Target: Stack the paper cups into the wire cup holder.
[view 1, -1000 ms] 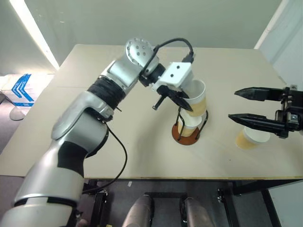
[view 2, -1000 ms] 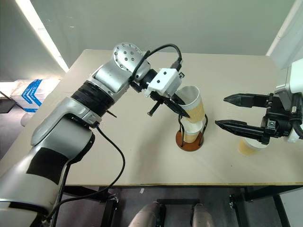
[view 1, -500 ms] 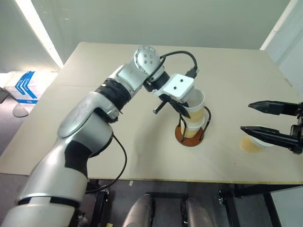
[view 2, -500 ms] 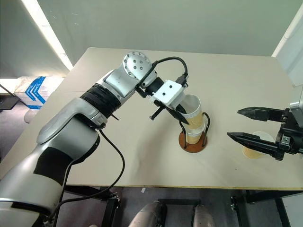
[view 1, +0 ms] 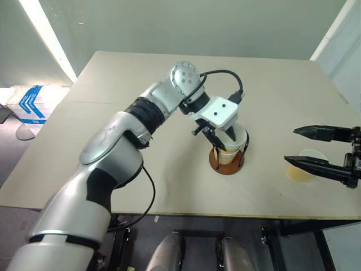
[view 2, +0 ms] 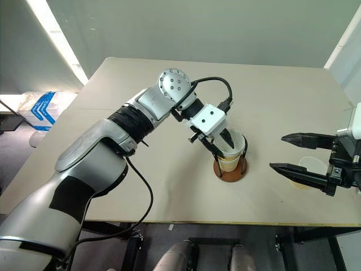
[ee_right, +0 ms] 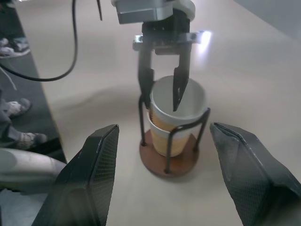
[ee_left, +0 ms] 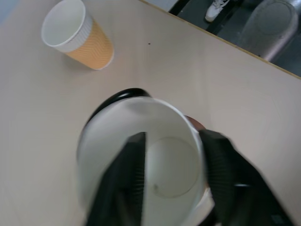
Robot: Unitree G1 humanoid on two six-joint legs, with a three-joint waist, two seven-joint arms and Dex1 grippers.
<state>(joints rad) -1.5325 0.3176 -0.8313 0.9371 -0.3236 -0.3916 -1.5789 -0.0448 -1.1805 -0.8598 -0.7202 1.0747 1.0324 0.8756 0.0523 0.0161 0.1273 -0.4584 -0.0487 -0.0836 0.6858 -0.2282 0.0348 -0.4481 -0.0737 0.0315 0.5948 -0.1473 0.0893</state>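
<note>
The wire cup holder (view 1: 225, 166) stands mid-table on its reddish-brown base (ee_right: 169, 162). Two paper cups sit in it, the upper cup (view 2: 231, 148) nested in the lower one (ee_right: 164, 139). My left gripper (view 2: 221, 144) hangs over the upper cup's rim and is open. One finger is inside the cup (ee_left: 169, 165), the other outside, and neither presses the wall. A third paper cup (ee_left: 77, 40) stands upright on the table to the right. My right gripper (view 1: 290, 145) hovers partly open just above and in front of that cup (view 1: 304, 169), holding nothing.
The beige table (view 1: 141, 68) has open surface left of and behind the holder. Its front edge runs close below the holder and the loose cup. A blue-and-white box (view 1: 25, 104) lies on the floor at the left. A person's shoes (ee_right: 11, 108) show beside the table.
My left gripper has lowered the upper cup into the holder, onto the cup below, and its fingers have opened off the wall. The right gripper has drifted slightly to the right.
</note>
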